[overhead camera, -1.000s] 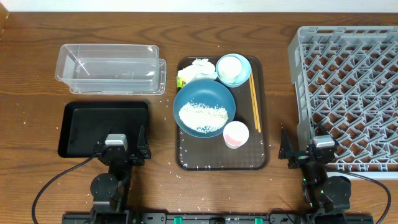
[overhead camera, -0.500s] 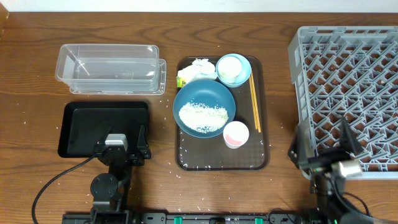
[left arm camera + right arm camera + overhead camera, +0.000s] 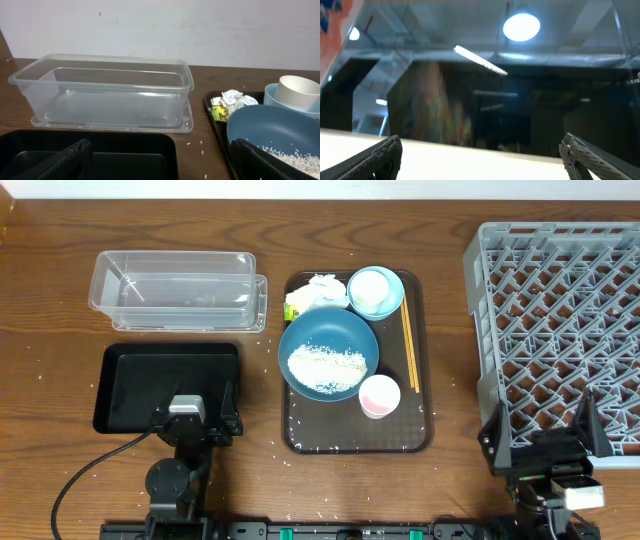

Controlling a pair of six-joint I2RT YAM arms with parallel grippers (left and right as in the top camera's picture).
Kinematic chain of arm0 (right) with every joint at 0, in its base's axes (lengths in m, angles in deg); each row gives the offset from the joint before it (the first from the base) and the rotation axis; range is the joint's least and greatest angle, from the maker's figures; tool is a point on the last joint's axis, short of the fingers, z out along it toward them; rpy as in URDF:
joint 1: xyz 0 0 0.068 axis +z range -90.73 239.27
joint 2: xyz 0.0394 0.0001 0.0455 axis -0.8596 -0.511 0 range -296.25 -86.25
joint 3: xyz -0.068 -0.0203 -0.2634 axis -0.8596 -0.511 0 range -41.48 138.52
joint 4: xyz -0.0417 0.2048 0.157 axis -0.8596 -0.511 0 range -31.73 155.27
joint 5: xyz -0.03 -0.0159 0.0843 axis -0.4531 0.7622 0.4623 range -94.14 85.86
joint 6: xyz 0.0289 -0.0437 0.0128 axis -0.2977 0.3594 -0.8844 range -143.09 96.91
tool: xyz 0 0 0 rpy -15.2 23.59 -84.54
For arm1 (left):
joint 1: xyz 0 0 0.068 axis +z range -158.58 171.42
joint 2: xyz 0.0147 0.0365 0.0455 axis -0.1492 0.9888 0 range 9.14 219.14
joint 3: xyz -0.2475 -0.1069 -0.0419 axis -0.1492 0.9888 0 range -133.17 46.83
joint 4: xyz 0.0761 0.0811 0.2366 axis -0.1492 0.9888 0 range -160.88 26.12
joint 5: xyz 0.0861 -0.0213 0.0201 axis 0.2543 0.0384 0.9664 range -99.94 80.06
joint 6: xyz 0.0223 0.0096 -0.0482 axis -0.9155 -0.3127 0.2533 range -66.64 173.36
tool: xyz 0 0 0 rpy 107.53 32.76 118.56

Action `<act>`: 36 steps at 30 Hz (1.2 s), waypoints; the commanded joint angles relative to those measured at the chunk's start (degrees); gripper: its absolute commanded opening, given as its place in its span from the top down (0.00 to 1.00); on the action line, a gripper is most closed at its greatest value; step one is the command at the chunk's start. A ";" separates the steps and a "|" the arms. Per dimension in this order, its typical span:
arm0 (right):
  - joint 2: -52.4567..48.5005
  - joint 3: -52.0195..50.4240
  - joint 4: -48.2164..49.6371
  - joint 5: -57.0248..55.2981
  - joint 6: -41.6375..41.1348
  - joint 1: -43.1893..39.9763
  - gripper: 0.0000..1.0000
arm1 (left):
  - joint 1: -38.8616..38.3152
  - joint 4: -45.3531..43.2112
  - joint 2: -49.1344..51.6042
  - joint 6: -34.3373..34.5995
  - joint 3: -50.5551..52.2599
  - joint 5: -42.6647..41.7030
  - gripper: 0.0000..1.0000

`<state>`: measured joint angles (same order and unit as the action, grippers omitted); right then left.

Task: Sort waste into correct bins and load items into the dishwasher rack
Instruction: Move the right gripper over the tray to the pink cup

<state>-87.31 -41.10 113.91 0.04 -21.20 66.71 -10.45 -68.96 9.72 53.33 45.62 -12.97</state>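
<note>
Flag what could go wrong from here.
1. Rice lies loose in the big bowl; a tilted lift could spill it over the tray.
2. The white cup sits inside the small bowl; gripping one may drag the other.
3. The open right gripper hangs over a corner of the rack, its camera facing the ceiling; lowering blind might strike it.

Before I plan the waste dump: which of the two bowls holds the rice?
The large dark-blue bowl, with rice heaped inside; the small light-blue bowl holds only a white cup.

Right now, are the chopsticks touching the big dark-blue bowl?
Apart. The overhead view shows bare brown tray between the wooden chopsticks and the dark-blue bowl.
</note>
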 commanded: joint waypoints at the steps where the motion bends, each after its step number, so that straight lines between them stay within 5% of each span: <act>1: -0.04 0.28 -0.07 -1.40 -3.63 0.79 0.01 | 0.35 2.05 -0.35 -0.35 0.98 0.66 0.09; 8: -7.08 7.08 -5.84 2.93 -4.81 0.79 0.01 | 0.35 2.05 -0.35 -0.35 0.98 0.66 0.09; 18: -40.39 47.71 -53.22 23.43 4.39 1.16 0.01 | 0.35 2.05 -0.35 -0.35 0.98 0.66 0.09; 28: -73.00 86.18 -105.88 7.69 14.93 14.67 0.01 | 0.35 2.05 -0.35 -0.35 0.98 0.66 0.10; 36: -86.12 88.96 -114.09 12.17 13.00 22.80 0.01 | 0.35 2.05 -0.35 -0.35 0.98 0.66 0.10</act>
<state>-171.28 46.70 1.04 10.69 -8.52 87.74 -10.45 -68.94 9.72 53.33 45.60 -12.94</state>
